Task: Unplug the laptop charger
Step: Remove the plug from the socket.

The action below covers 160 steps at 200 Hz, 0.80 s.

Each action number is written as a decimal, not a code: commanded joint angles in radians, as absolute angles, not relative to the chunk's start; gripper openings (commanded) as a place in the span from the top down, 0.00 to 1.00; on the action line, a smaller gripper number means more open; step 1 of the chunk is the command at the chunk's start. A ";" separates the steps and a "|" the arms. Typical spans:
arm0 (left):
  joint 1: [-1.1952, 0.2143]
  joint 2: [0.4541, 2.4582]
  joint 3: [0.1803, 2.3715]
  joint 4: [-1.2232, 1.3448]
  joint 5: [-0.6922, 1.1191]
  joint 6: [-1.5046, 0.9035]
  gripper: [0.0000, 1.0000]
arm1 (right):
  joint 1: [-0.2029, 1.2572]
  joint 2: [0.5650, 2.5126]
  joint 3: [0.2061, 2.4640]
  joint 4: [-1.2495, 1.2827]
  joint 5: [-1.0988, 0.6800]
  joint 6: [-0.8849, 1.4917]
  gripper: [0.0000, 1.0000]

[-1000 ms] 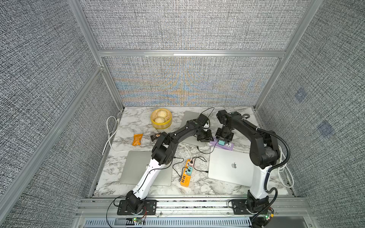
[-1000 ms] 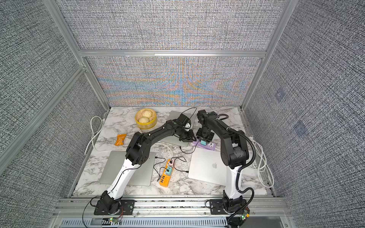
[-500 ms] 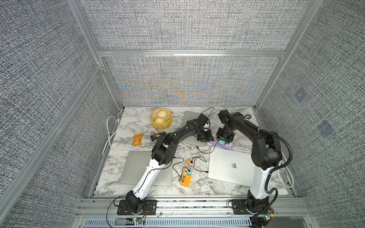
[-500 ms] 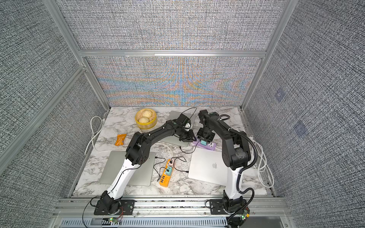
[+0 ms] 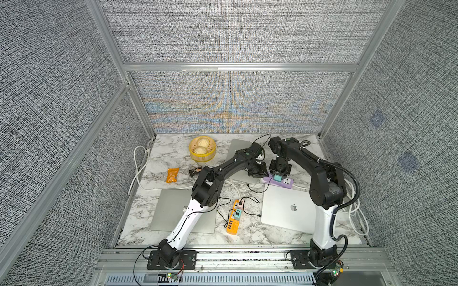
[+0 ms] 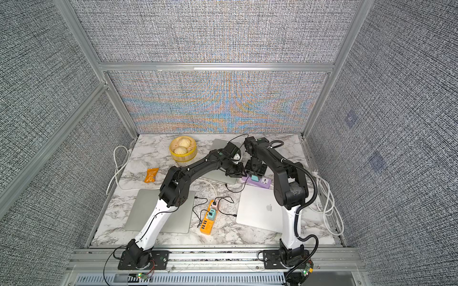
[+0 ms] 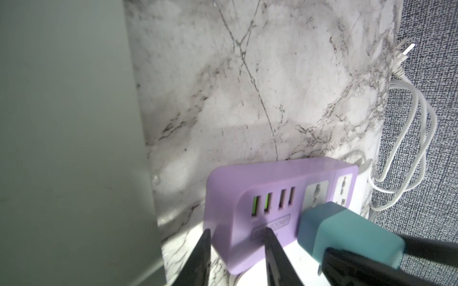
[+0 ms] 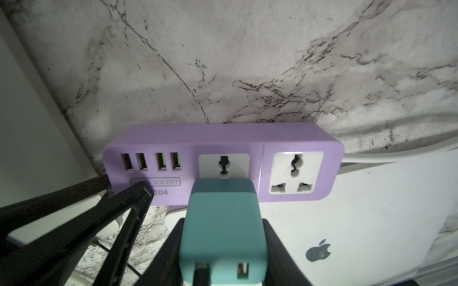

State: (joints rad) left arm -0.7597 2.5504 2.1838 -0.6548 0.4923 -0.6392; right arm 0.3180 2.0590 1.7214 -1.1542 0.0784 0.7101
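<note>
Little moved, right hand clamps teal charger, seemingly still in purple strip, left hand narrow.

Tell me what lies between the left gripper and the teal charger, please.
Only a short stretch of the purple power strip, near its USB ports; nothing else. Both wrist views show this.

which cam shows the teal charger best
Right wrist: the teal charger is large and central, pinched in the right gripper at the purple power strip. Left wrist shows it side-on; in both top views it is only a small teal block.
</note>
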 commanded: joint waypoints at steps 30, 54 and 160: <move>-0.768 2.587 2.170 -0.815 0.372 -0.620 0.66 | 0.291 2.031 1.728 -1.132 -0.080 0.698 0.81; -0.767 2.595 2.182 -0.820 0.373 -0.620 0.66 | 0.272 2.015 1.717 -1.119 -0.121 0.703 0.81; -0.737 2.499 2.334 -0.867 0.419 -0.623 0.66 | 0.271 1.896 1.775 -1.157 0.064 0.697 0.81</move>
State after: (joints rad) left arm -0.7589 2.5439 2.3234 -0.8078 0.4442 -0.6327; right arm 0.2745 1.9209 1.7370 -1.1290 0.0021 0.7055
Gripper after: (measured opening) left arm 0.341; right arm 0.430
